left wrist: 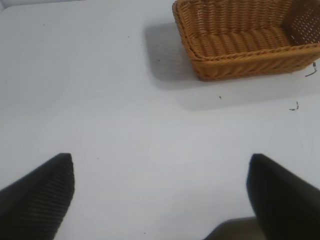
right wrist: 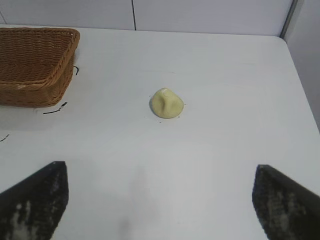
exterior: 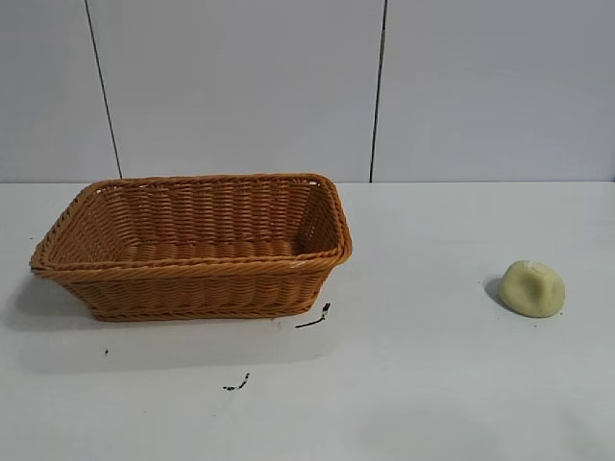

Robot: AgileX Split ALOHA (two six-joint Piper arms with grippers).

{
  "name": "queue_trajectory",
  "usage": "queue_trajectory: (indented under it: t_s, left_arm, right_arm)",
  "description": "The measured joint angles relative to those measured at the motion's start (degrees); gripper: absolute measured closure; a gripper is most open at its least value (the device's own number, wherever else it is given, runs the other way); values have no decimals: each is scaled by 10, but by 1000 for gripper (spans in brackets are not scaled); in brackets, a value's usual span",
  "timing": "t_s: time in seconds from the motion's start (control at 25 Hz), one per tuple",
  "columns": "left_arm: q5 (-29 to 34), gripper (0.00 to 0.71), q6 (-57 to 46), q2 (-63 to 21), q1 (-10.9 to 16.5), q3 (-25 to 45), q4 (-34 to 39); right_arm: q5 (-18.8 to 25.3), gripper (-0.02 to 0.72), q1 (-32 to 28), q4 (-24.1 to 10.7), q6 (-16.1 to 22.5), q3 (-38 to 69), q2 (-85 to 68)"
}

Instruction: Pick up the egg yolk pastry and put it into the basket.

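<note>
The egg yolk pastry (exterior: 532, 288), a small pale yellow dome, lies on the white table at the right. It also shows in the right wrist view (right wrist: 167, 103), well ahead of my open, empty right gripper (right wrist: 160, 175). The orange-brown wicker basket (exterior: 192, 274) stands at the left of the table, empty. In the left wrist view the basket (left wrist: 250, 60) is far ahead of my open, empty left gripper (left wrist: 160, 167). Neither arm shows in the exterior view.
Small black marks (exterior: 312, 320) lie on the table in front of the basket. The table's right edge (right wrist: 300, 75) shows in the right wrist view. A white panelled wall (exterior: 288, 86) stands behind the table.
</note>
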Motion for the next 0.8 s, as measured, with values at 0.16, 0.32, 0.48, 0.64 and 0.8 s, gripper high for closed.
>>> queue_trajectory:
  t_s: [0.16, 0.32, 0.48, 0.64, 0.8]
  left_arm:
    - [0, 14, 0, 0, 0, 0, 0]
    - [0, 14, 0, 0, 0, 0, 0]
    - [0, 14, 0, 0, 0, 0, 0]
    - [0, 14, 0, 0, 0, 0, 0]
    - [0, 14, 0, 0, 0, 0, 0]
  right_arm:
    - [0, 10, 0, 0, 0, 0, 0]
    - [0, 10, 0, 0, 0, 0, 0]
    - [0, 10, 0, -1, 0, -4, 8]
    - [-5, 10, 0, -2, 0, -37, 85]
    - [-20, 10, 0, -2, 0, -86, 224]
